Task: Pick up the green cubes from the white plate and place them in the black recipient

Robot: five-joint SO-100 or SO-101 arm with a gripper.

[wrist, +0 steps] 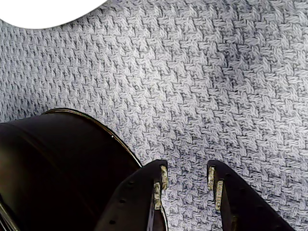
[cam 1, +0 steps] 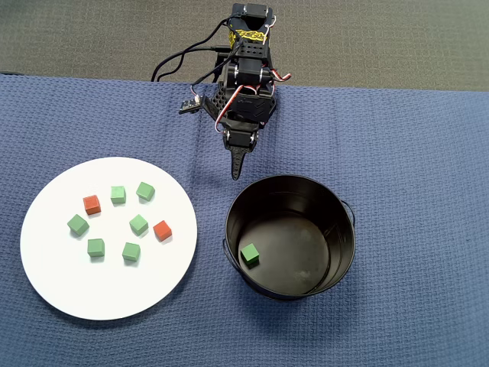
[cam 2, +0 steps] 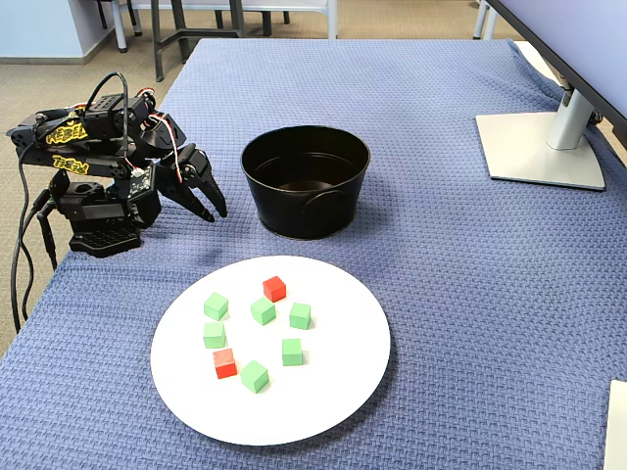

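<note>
Several green cubes (cam 1: 138, 224) lie on the white plate (cam 1: 61, 283) at the left of the overhead view, and they show in the fixed view (cam 2: 263, 310) on the plate (cam 2: 333, 392). One green cube (cam 1: 249, 255) lies on the bottom of the black bucket (cam 1: 336, 222), near its left wall. My gripper (cam 1: 236, 172) hangs low over the cloth just behind the bucket's rim, apart from plate and cubes. In the wrist view the gripper (wrist: 187, 180) is slightly open and empty, with the bucket (wrist: 57, 163) at its left and the plate's edge (wrist: 43, 9) at top left.
Two red-orange cubes (cam 1: 92, 204) (cam 1: 162, 230) lie among the green ones on the plate. A blue woven cloth (cam 1: 412, 153) covers the table. A monitor stand (cam 2: 539, 147) is at the far right in the fixed view. The arm's base (cam 2: 93, 220) sits at the table edge.
</note>
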